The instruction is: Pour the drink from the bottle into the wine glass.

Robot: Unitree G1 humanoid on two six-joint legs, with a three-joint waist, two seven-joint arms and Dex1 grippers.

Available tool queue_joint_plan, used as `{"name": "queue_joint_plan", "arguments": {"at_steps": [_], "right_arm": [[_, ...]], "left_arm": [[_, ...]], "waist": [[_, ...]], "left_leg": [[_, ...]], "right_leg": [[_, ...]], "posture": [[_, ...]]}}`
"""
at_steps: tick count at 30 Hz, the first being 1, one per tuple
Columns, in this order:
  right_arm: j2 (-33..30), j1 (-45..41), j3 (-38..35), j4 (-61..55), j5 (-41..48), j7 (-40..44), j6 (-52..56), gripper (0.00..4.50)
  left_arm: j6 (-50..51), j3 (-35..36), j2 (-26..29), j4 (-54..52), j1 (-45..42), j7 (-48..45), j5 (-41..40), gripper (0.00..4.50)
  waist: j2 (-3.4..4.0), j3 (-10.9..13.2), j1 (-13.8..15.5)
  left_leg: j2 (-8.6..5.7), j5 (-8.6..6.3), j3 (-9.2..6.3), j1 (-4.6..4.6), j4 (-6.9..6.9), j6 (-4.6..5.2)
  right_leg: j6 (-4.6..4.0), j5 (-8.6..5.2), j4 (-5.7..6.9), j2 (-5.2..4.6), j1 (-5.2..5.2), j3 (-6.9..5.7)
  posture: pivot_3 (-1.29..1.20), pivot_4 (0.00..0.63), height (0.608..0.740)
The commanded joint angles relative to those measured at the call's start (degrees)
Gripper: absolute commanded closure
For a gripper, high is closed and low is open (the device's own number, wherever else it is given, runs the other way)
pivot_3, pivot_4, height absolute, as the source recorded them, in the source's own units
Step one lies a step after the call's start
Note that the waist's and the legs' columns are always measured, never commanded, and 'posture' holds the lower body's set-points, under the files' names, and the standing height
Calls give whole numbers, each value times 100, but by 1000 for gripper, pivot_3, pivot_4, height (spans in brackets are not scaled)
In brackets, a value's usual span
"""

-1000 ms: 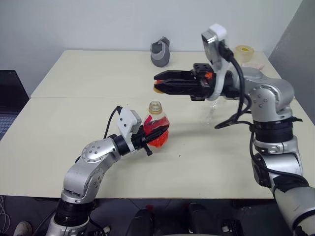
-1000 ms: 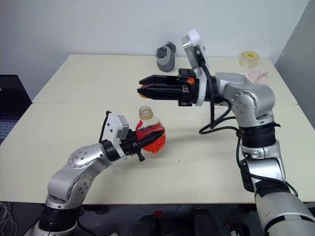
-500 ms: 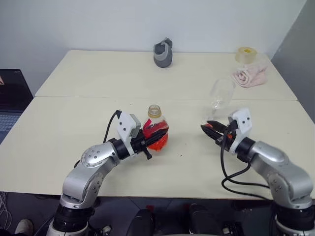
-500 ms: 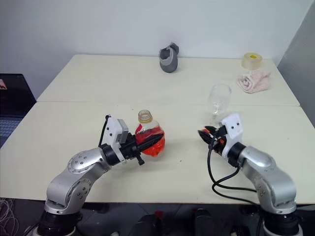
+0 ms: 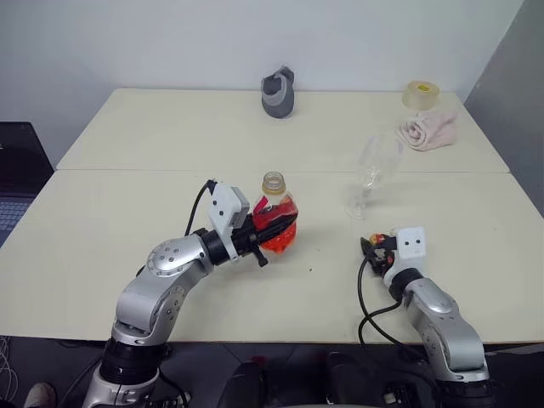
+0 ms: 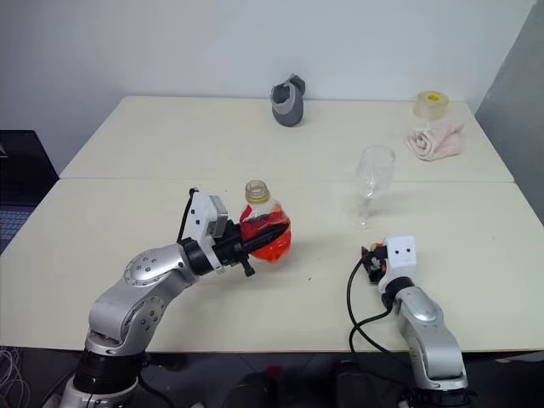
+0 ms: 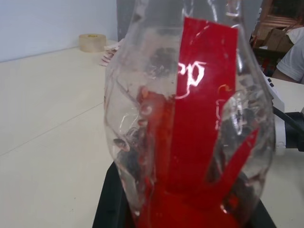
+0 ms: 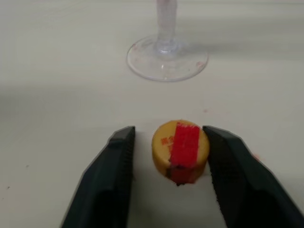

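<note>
Your left gripper (image 5: 270, 242) is clamped on the bottle (image 5: 274, 223), holding it upright just above the table (image 5: 127, 136), its neck uncapped and drink (image 7: 190, 190) in its lower part. Your right gripper (image 8: 168, 156) rests low on the table with its fingers (image 8: 114, 161) spread; the cap (image 8: 180, 147) sits between them, up against the right one. The glass (image 5: 374, 170) stands empty just beyond the cap.
</note>
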Motion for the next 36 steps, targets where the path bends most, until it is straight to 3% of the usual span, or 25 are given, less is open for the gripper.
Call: {"name": "queue_joint_plan", "arguments": {"at_steps": [1,3,9,14,18,25,35,36], "right_arm": [[-216,-119,-258,-308,78,103,153,641],[-398,-212,-377,-568,270,288,331,27],[-1176,-490,-602,-1486,1061,1154,969,27],[-1916,-858,-71,-1713,2189,2964,1009,27],[-1735,-1534,541,-1364,2336,3439,841,27],[-966,-2623,1118,-266,1871,3384,328,27],[-542,-2778,1197,203,1560,3227,-24,27],[-536,-2771,1192,186,1557,3213,-20,6]], "left_arm": [[-106,189,-24,-269,91,158,-24,3601],[-107,280,-10,-273,125,261,-20,3601],[-111,769,13,-55,78,780,109,3601],[-260,1260,-192,575,-120,1763,593,3601],[-743,1521,-394,1398,-440,2457,1078,3601],[-1983,1765,-398,3258,-1203,2874,1593,3601],[-3585,1837,-465,5609,-1825,2860,1773,3601],[-3688,1836,-455,5763,-1851,2841,1784,3291]], "waist": [[0,0,4],[0,1,6],[1,2,-1],[-6,4,-1],[-11,6,15],[-29,2,15],[-37,-2,18],[-37,-2,17]], "left_leg": [[0,0,-1,0,0,0],[-1,0,-1,-2,1,0],[0,-1,-1,-1,0,2],[1,-2,-5,1,1,4],[-3,-2,-6,-1,3,3],[-6,11,-22,-10,6,-21],[-19,13,-48,-24,13,-23],[-18,12,-49,-23,12,-23]], "right_leg": [[0,0,0,-1,0,0],[0,0,0,-1,0,-1],[0,0,0,1,0,-1],[0,0,-3,2,5,-8],[0,0,-3,-1,4,-8],[-2,2,-5,-7,-4,-17],[2,4,-2,-30,-17,-22],[2,4,-2,-30,-17,-22]], "posture": [[0,150,740],[0,150,740],[0,150,740],[0,150,740],[0,150,740],[0,150,740],[0,150,740],[0,150,740]]}}
